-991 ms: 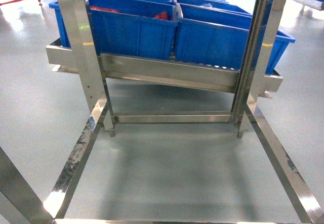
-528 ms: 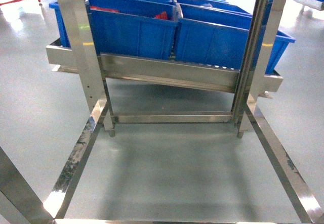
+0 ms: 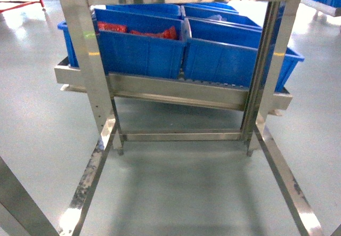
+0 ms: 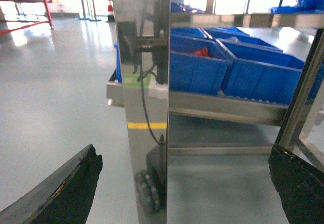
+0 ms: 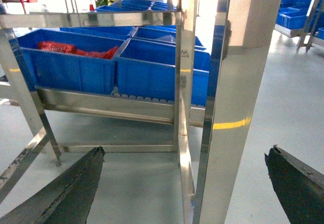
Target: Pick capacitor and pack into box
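No box is in view, and I cannot make out a capacitor. Red items point(image 3: 152, 32) lie in the left blue bin point(image 3: 141, 55) on the steel rack; they are too small to identify. The same red items point(image 5: 66, 48) show in the right wrist view. My left gripper point(image 4: 185, 153) is open, its dark fingers point(image 4: 76, 183) wide apart with nothing held. My right gripper point(image 5: 185, 152) is open too and holds nothing. Neither gripper shows in the head view.
A steel rack point(image 3: 176, 89) carries sloping rows of blue bins, with a second bin point(image 3: 229, 60) on the right. A shiny upright post point(image 4: 144, 107) stands close before the left gripper, another post point(image 5: 238, 107) before the right. Low steel floor rails point(image 3: 88, 177) run toward me.
The head view has pulled back and shifted: the rack and bins now sit lower and smaller, and an upper crossbar shows at the top.
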Tool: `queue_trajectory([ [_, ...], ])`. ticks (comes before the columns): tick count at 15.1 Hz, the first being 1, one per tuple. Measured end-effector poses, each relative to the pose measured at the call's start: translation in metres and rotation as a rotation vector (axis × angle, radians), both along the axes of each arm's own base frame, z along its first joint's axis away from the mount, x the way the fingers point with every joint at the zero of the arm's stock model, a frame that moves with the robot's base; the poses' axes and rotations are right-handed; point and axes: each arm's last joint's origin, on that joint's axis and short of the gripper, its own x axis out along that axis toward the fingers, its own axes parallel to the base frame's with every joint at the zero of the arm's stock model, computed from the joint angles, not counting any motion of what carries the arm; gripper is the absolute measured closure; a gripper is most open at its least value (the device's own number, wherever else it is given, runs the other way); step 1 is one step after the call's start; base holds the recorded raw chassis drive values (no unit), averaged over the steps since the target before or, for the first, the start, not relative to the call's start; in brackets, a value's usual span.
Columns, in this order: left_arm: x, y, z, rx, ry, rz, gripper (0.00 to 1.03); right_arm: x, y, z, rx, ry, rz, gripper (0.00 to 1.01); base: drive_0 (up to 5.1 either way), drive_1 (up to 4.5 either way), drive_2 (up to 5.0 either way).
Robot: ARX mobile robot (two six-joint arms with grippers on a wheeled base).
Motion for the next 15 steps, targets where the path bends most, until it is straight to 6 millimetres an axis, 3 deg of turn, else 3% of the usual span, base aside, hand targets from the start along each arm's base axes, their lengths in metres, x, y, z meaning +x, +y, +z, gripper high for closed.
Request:
queue_trajectory([
  [15, 0.0000, 0.0000, 0.0001, 0.000, -0.001, -0.001, 0.05, 0.0000, 0.0000, 0.0000, 0.002, 0.000, -0.001, 0.03, 0.0, 0.00, 0.0],
])
